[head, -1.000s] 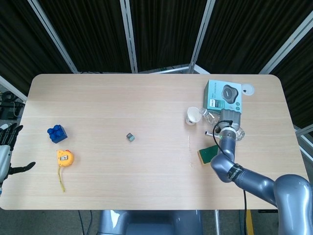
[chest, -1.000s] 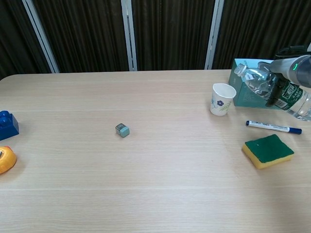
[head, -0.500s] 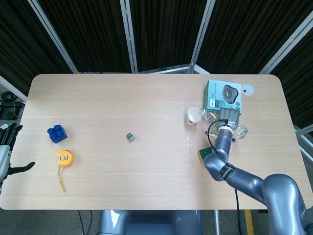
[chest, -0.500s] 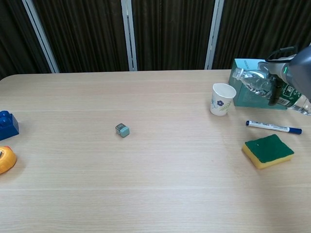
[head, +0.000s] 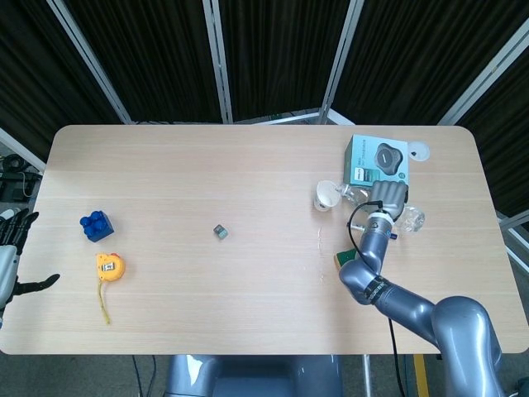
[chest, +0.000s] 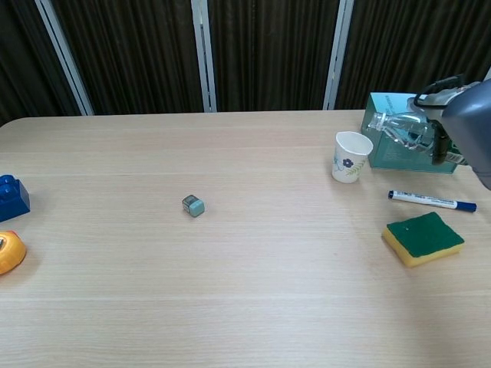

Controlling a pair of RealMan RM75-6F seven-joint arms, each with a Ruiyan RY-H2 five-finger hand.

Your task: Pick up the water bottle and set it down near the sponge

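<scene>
Chest view: right hand (chest: 460, 123) grasps the clear water bottle (chest: 399, 129) near the table's (chest: 245, 307) right edge; spongy yellow-green sponge (chest: 423, 238) lies apart. Left hand (head: 10, 248) released.

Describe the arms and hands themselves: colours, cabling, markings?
The right arm is glossy grey-blue with rounded segments, a black band with small white lettering near the wrist, and a thin black cable looping alongside. The right hand is dark grey. The left hand has black fingers on a pale body.
</scene>
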